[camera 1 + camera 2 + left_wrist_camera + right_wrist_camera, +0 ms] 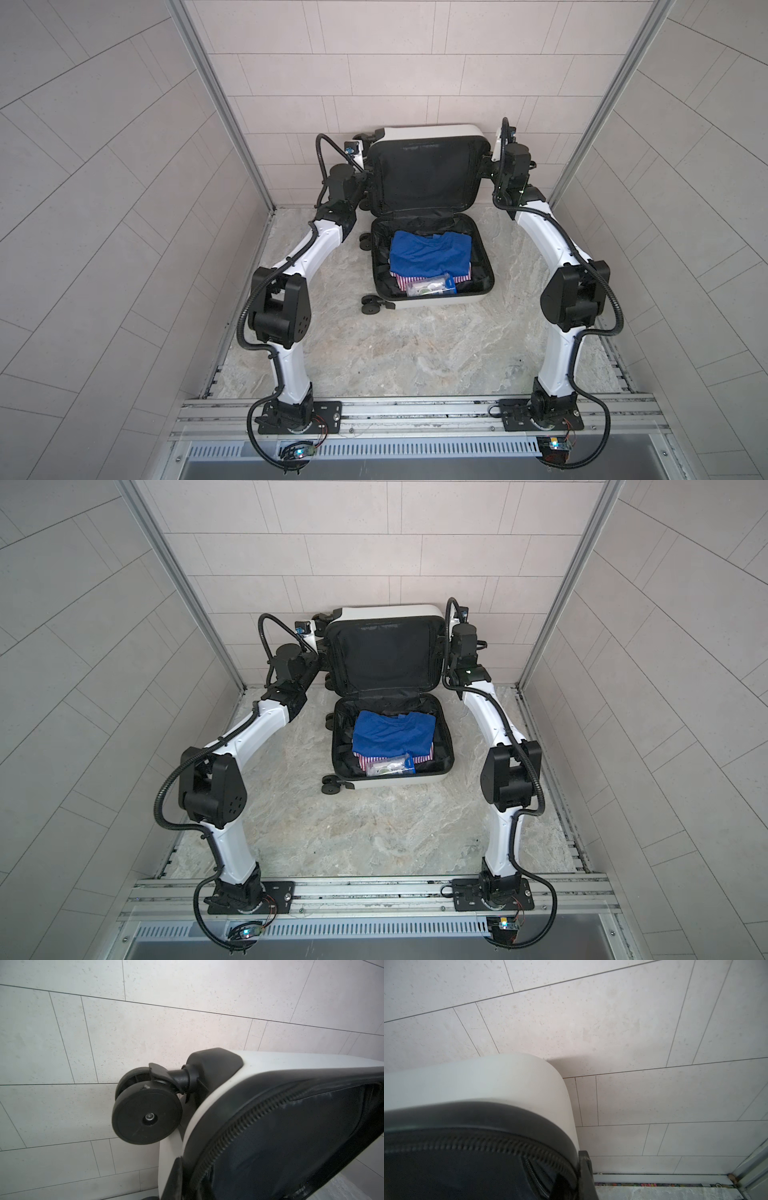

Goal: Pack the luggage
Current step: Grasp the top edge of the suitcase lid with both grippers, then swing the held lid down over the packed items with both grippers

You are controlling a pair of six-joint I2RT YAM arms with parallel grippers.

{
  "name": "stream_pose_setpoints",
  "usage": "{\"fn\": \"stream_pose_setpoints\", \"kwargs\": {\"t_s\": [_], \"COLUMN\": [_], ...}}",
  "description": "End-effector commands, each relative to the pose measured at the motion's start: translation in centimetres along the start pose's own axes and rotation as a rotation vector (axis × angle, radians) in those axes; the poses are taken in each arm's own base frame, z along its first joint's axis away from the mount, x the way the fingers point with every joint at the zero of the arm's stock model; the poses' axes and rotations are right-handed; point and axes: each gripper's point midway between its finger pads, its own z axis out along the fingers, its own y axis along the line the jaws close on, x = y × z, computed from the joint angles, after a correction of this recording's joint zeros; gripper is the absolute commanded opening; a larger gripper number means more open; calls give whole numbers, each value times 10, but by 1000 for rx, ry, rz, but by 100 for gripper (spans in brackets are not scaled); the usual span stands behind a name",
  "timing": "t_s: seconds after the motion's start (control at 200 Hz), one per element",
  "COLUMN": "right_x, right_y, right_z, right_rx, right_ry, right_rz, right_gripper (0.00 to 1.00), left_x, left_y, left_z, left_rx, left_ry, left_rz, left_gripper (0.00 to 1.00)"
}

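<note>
Against the wall point(374, 62), the luggage point(428, 137) lid — left fingers point(173, 1180) and right fingers point(584, 1165) seemingly pinch its rim.

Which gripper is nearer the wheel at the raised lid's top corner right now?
Left. The left gripper clamps the lid edge of the luggage just below that wheel; the right gripper clamps the opposite edge, across the lid.
</note>
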Motion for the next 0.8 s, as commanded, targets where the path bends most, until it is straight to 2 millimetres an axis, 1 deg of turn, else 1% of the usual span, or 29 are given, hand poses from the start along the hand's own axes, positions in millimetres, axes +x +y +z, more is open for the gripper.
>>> {"fn": "stream_pose_setpoints", "kwargs": {"t_s": [0.0,0.06,0.13,0.25,0.305,0.4,0.46,0.575,0.625,0.726,0.791], "right_x": [-11,-6,-1,9,14,20,27,35,34,41,45], "right_y": [40,37,35,30,30,29,28,26,26,23,20], "right_z": [-26,-32,-40,-55,-62,-74,-81,-97,-105,-118,-127], "right_rx": [-104,-93,-83,-67,-65,-56,-52,-38,-41,-33,-28], "right_ry": [-32,-24,-22,-16,-12,-7,1,-1,-7,-2,0], "right_rz": [27,30,32,45,53,52,51,61,70,78,85], "right_gripper": [0,0,0,0,4,10,12,15,15,17,18], "left_x": [-54,-54,-49,-45,-44,-43,-37,-30,-27,-21,-15], "left_y": [-56,-58,-63,-67,-69,-74,-78,-81,-81,-84,-87], "left_z": [-32,-39,-47,-65,-75,-94,-106,-130,-139,-157,-168], "left_rx": [154,158,162,163,166,179,181,176,172,171,174], "left_ry": [-137,-140,-128,-121,-123,-122,-112,-113,-109,-101,-92], "left_rz": [16,15,21,23,17,7,4,-11,-17,-28,-28], "left_gripper": [0,0,0,0,0,3,4,12,16,20,27]}}
